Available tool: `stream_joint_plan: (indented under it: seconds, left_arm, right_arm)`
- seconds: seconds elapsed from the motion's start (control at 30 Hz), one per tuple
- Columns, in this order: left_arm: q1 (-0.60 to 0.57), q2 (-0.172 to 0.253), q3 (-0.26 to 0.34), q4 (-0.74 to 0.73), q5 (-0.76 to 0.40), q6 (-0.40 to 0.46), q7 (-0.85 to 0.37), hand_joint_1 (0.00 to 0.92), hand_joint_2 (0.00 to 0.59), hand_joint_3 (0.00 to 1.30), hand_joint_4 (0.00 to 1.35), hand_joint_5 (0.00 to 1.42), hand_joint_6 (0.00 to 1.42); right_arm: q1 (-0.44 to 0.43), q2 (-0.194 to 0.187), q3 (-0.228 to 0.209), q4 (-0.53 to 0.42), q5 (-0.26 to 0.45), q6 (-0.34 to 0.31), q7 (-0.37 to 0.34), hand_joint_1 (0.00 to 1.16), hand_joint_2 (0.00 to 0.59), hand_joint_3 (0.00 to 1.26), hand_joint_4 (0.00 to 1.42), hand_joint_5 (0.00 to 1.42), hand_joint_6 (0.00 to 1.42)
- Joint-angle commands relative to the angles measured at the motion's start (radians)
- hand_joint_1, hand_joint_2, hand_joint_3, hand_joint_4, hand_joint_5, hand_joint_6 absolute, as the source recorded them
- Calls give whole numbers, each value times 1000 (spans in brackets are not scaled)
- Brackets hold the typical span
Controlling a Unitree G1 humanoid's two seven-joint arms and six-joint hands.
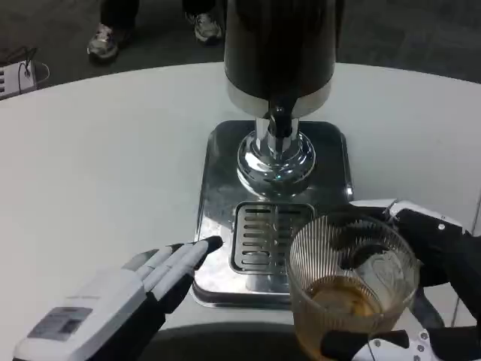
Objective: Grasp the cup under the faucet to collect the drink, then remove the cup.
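In the head view, the right hand (428, 286) holds the cup (352, 289) at the lower right of the picture: its black fingers wrap around the far side of the ribbed clear glass, and one more finger shows below, near the bottom of the glass. The cup is near the camera, in front of the drip grate (264, 237) and a little to its right, no longer below the faucet (279, 120) of the dispenser (279, 53). Some brown drink lies in its bottom, so I judge that the collecting is done and the cup is already taken away from the spout; what is left seems only to set it down or to hold it apart. The cup stands about upright, its long axis is vertical, and its open mouth points up toward the camera. The left hand (124, 301) holds nothing; its fingers are stretched out and close together, and their tips hover well above the table, nearer the camera than the steel tray (218, 173). The tray rests on the white table (98, 165).
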Motion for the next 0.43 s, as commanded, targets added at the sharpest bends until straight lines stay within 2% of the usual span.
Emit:
stream_joint_plan:
  seconds: [0.03, 0.43]
  left_arm:
    - [15, 8, 10, -11, -8, 6, -13, 0, 43, 0, 0, 0, 0]
    - [24, 13, 18, -11, -18, 3, -12, 0, 43, 0, 0, 0, 0]
  right_arm:
    - [3, 11, 5, -33, 14, -35, -8, 955, 214, 1142, 1380, 1424, 1424]
    - [10, 13, 8, -43, 9, -32, -9, 955, 214, 1142, 1380, 1424, 1424]
